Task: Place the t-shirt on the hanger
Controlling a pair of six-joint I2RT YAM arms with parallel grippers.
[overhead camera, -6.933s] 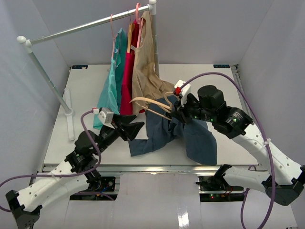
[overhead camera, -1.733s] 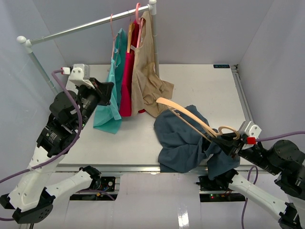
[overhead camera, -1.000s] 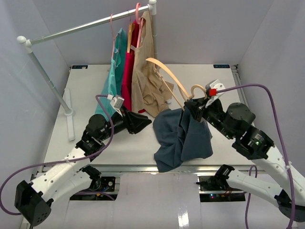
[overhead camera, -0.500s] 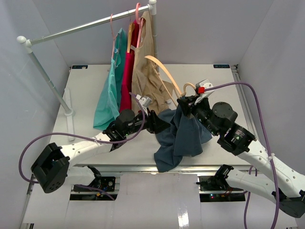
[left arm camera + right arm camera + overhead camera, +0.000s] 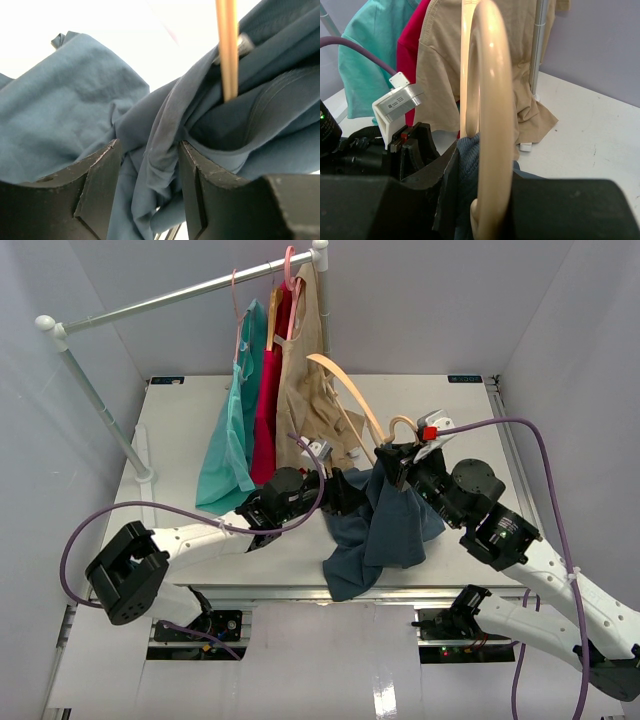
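Your left fingers (image 5: 97, 185) are open around a soft, floppy t-shirt (image 5: 385, 530) fold; right fingers (image 5: 447, 190) are seemingly clamping the stiff hanger (image 5: 490, 100). Grip near collar.

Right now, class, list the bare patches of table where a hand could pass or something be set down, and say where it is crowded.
Free: the back right of the table, between the beige garment and the right edge; a smaller patch back left, beside the teal garment. Crowded: the middle, around the t-shirt and hanger.
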